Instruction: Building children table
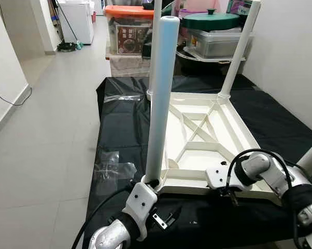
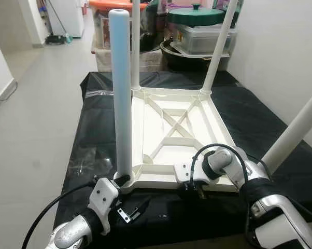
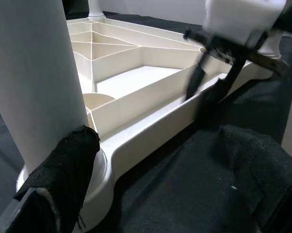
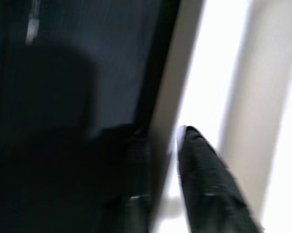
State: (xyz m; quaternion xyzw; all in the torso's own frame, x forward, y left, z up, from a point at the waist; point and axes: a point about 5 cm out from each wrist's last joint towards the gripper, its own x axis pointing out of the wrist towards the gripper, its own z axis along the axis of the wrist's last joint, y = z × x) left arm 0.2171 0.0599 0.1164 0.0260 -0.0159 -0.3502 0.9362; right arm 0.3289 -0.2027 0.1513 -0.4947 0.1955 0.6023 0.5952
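Observation:
A white children's table (image 1: pixel 197 136) lies upside down on a black sheet (image 1: pixel 122 135). Its near-left leg (image 1: pixel 162 98) stands upright in its corner socket. Two far legs (image 1: pixel 240 49) are up as well, and a fourth leg (image 2: pixel 296 129) shows at the right edge. My left gripper (image 1: pixel 155 199) is open at the foot of the near-left leg, with one finger (image 3: pixel 63 165) resting against the leg's base. My right gripper (image 1: pixel 228 194) straddles the table's near rim (image 4: pixel 165 121), one finger (image 4: pixel 204 174) on each side of the wall.
Clear plastic bags (image 1: pixel 112 168) lie on the sheet's left side. Storage boxes (image 1: pixel 127 31) and a green-lidded pot (image 1: pixel 210 21) crowd the far end. A white wall (image 1: pixel 291 52) runs along the right. Tiled floor (image 1: pixel 47 135) stretches away on the left.

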